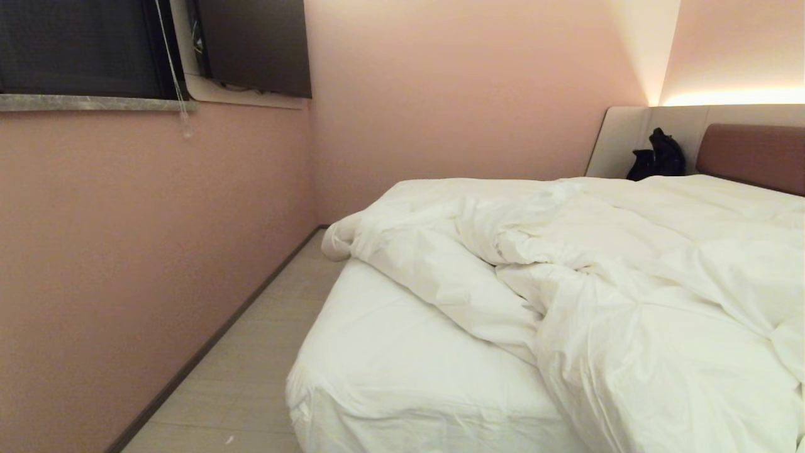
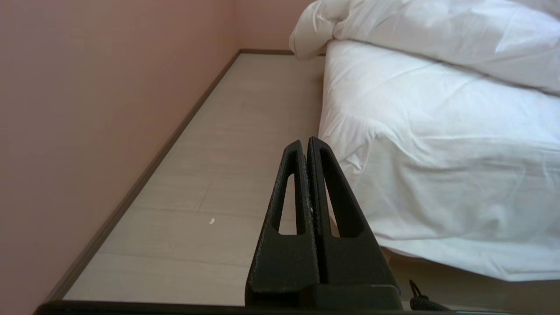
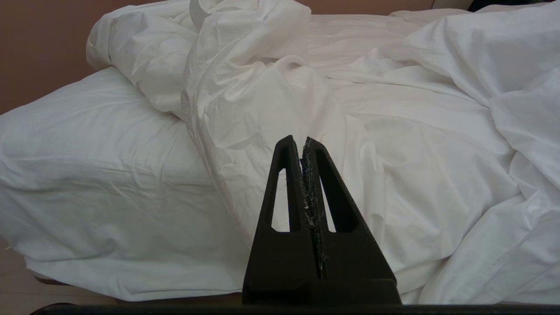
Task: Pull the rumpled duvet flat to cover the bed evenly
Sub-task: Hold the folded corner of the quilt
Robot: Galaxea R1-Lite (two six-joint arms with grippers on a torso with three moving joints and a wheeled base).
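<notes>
The puffy white duvet (image 1: 604, 264) lies rumpled and bunched across the bed (image 1: 390, 371), folded back so the near left corner of the sheeted mattress is bare. One lump of it hangs over the left side. My left gripper (image 2: 305, 142) is shut and empty, low beside the bed's corner (image 2: 393, 144) over the floor. My right gripper (image 3: 301, 141) is shut with nothing in it, facing the duvet (image 3: 393, 144) where it drapes over the foot edge. Neither arm shows in the head view.
A pink wall (image 1: 144, 251) runs along the left, leaving a narrow strip of pale floor (image 1: 251, 365) beside the bed. A black bag (image 1: 657, 157) sits by the brownish-red headboard (image 1: 755, 154). A window and dark screen (image 1: 251, 44) hang high on the wall.
</notes>
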